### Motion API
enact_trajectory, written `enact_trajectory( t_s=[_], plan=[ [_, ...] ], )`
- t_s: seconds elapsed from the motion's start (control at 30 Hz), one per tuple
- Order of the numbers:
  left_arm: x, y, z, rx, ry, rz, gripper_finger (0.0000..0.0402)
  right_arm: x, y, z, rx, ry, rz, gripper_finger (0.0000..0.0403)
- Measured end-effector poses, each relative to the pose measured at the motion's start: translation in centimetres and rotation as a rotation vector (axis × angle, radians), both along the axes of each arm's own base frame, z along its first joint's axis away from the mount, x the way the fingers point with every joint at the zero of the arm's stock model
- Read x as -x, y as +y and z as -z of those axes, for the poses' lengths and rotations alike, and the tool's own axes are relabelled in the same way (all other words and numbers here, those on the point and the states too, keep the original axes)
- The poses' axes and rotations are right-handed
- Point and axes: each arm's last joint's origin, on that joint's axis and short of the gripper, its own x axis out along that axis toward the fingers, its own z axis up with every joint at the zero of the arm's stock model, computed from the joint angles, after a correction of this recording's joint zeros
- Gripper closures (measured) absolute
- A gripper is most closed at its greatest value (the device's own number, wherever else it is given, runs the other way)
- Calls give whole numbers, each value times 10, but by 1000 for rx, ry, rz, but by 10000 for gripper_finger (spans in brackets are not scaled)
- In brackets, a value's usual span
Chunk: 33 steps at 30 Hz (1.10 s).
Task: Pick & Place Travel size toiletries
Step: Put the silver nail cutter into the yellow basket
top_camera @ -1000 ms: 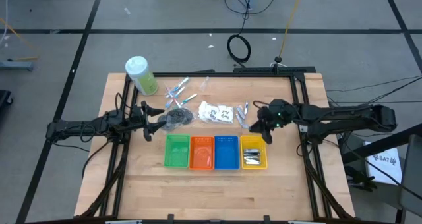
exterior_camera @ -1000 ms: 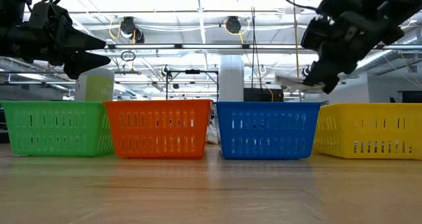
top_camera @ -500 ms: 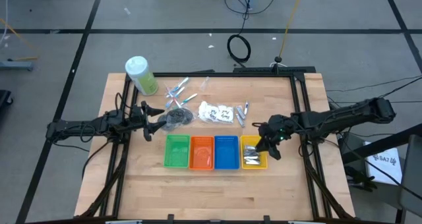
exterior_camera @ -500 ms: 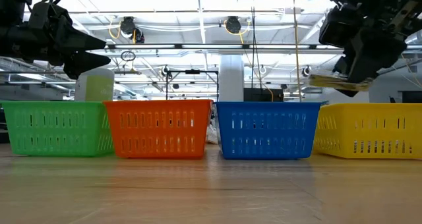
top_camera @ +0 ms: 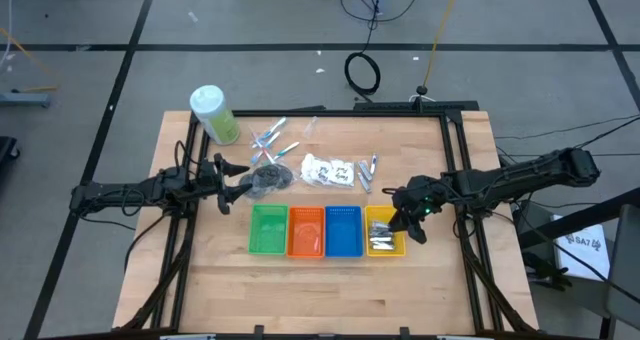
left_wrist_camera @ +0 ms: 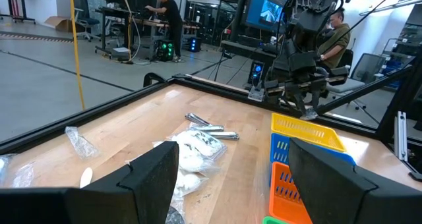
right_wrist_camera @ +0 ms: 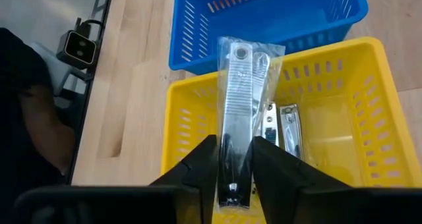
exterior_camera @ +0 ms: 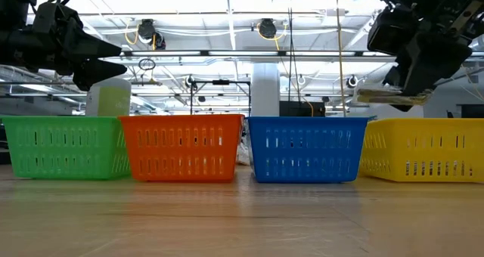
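My right gripper [right_wrist_camera: 234,155] is shut on a silver-grey piece in a clear packet [right_wrist_camera: 237,99] and hovers over the yellow bin [top_camera: 385,232]; the low view shows the packet [exterior_camera: 378,96] above the bin's rim. More silver pieces [right_wrist_camera: 283,122] lie in that bin. On the table lie white packets [top_camera: 328,168], silver pieces [top_camera: 367,170], thin sticks [top_camera: 272,135] and a dark clear pouch [top_camera: 268,178]. My left gripper [top_camera: 235,177] waits open just left of the pouch. My right gripper pinches the packet's near end [right_wrist_camera: 232,168] between its two fingers. The long packet sticks out forward past the fingertips, in line with them. It is lifted clear and lies about level above the yellow bin [right_wrist_camera: 330,138].
Green [top_camera: 268,230], orange [top_camera: 305,230] and blue [top_camera: 343,230] bins stand in a row left of the yellow one. A large pale-green bottle [top_camera: 213,113] stands at the far left corner. Bare wood lies near the front edge. People sit at desks beyond the table.
My right gripper carried the packet from beside the silver pieces on the table toward the near edge, to above the yellow bin, and has since stayed almost still. The packet, tilted before, now lies level.
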Motion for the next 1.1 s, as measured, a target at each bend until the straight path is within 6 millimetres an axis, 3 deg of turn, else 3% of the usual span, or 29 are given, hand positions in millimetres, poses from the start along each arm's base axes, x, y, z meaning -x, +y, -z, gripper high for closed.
enact_trajectory(
  t_s=[0.43,0.67,0.87,1.1],
  plan=[
    [0,0,0,0,0,0,121,-2,-1,-2,13,-33,10,260],
    [0,0,0,0,0,0,121,-12,-7,-13,196,-233,46,252],
    [0,0,0,0,0,0,121,-20,-27,-27,364,-392,215,249],
    [0,0,0,0,0,0,121,-18,-62,-25,457,-339,495,229]
  ],
)
